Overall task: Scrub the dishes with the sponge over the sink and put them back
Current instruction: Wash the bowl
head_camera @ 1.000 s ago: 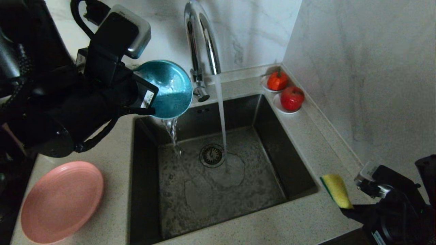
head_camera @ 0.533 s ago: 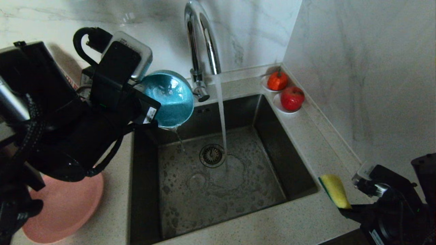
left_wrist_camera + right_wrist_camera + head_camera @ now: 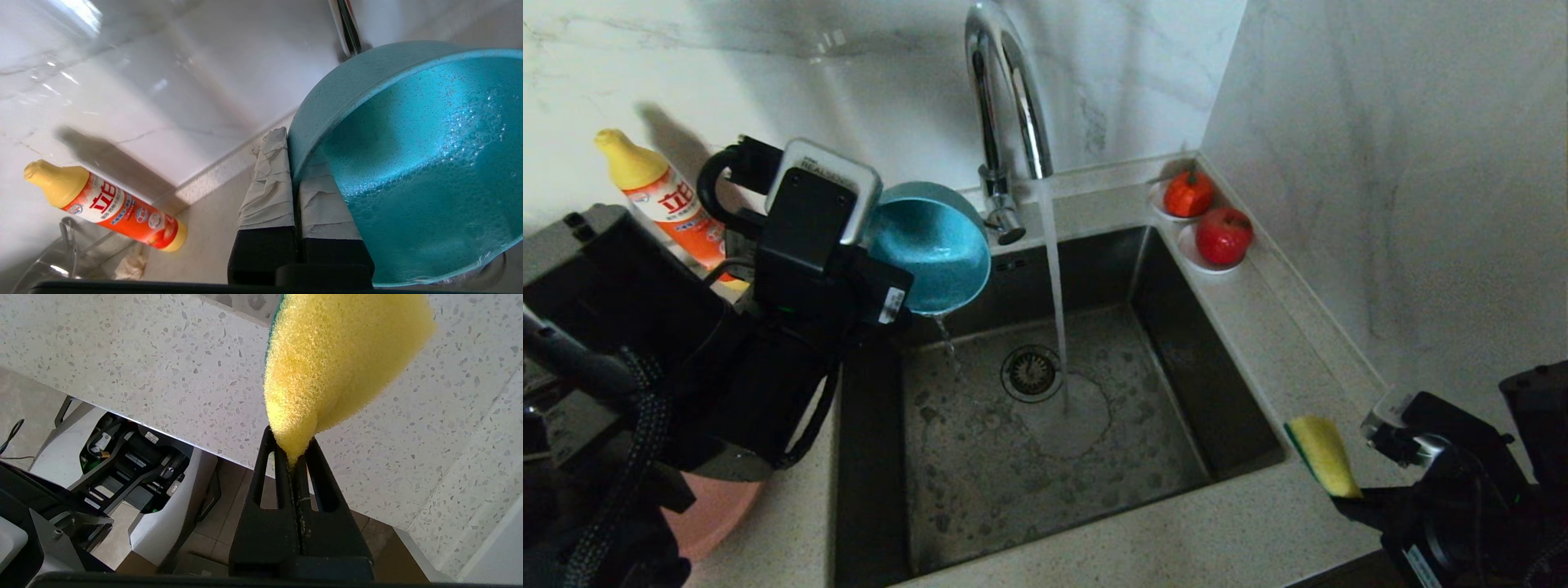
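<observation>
Currently listed: teal bowl, tipped, draining over the sink's far-left corner, pinched at its rim by the left gripper; tilt is best held until dripping stops. Sponge is clamped in the right gripper, near right.

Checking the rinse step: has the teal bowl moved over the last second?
Yes. The bowl, clamped in the left gripper, has sunk slightly against the tap and tipped more steeply.

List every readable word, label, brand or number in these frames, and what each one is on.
"立白": large red characters on the white label of the orange detergent bottle; its smaller print is too small to read.
"REALSENSE": on the silver camera housing on the left wrist, only just legible.
White sticker on the left wrist: too small to read.
</observation>
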{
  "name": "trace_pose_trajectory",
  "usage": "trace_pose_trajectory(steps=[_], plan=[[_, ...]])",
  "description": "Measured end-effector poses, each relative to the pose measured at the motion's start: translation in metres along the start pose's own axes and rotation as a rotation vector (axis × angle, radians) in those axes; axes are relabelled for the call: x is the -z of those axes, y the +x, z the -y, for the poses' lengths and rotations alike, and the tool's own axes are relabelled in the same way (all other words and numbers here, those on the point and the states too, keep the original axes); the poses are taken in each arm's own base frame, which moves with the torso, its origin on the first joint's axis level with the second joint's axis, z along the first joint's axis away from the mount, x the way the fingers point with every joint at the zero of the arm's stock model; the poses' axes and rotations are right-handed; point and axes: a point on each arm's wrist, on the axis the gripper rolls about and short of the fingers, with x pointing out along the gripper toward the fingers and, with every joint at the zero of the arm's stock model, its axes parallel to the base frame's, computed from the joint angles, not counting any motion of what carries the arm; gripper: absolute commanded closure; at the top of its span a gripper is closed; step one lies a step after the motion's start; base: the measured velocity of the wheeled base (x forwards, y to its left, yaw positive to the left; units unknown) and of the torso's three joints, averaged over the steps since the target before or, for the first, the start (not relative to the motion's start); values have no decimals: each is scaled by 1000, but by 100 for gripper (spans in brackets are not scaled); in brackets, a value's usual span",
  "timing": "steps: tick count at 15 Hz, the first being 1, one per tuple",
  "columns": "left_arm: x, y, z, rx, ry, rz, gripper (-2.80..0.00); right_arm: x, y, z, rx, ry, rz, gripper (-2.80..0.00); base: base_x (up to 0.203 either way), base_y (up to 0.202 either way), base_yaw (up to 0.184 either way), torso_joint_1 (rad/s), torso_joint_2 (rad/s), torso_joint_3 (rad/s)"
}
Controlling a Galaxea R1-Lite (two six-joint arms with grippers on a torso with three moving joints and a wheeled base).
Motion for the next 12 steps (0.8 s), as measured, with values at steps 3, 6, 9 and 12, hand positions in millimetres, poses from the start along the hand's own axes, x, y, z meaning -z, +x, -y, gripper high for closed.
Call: trace_pose_trajectory(steps=[3, 6, 9, 12], plan=[[9, -2, 6, -34, -24, 38, 0, 0, 1, 0, -1, 0, -5, 0, 0, 0, 0, 0, 0, 0], [16, -6, 10, -41, -29, 49, 0, -2, 5, 1, 3, 0, 6, 0, 0, 0, 0, 0, 0, 0], [19, -6, 14, -28, -15, 47, 0, -3, 8, 1, 4, -2, 16, 0, 0, 0, 0, 0, 0, 0], [22, -9, 15, -16, -9, 37, 0, -3, 9, 1, 3, -1, 11, 0, 0, 0, 0, 0, 0, 0]])
